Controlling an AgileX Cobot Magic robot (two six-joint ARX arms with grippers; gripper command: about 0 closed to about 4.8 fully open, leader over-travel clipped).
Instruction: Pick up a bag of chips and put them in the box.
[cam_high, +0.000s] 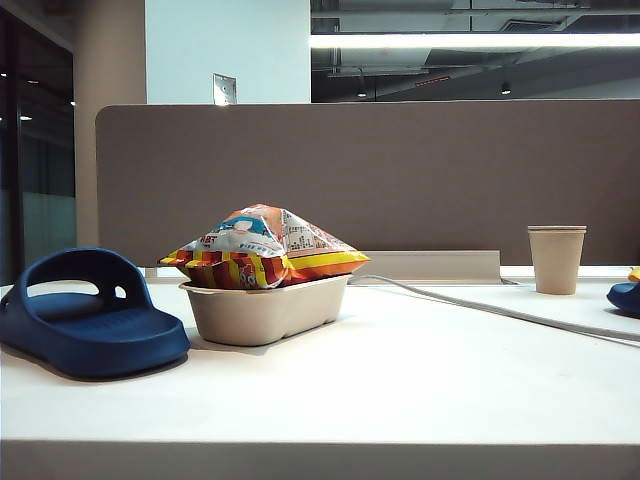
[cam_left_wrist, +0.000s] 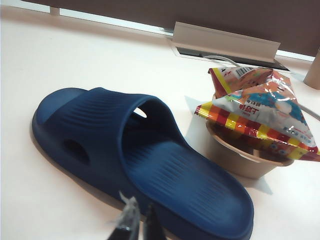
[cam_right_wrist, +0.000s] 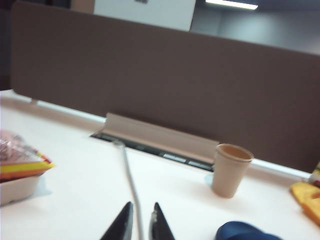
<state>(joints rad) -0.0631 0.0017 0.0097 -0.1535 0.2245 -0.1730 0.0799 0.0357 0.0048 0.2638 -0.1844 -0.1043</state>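
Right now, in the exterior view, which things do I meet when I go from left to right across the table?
Blue slipper → box with the bag of chips resting on it → grey cable → paper cup → a second blue slipper, cut off at the right edge.

The exterior view sat low at the table's (cam_high: 420, 390) near edge, looking level toward the grey partition (cam_high: 400, 170), close to the box (cam_high: 265, 310). The left wrist view looked down at a slant over the blue slipper (cam_left_wrist: 140, 160), sharing the slipper, box and bag of chips (cam_left_wrist: 260, 110). The right wrist view faced almost level toward the partition, sharing the paper cup (cam_right_wrist: 230, 170) and cable (cam_right_wrist: 131, 185).
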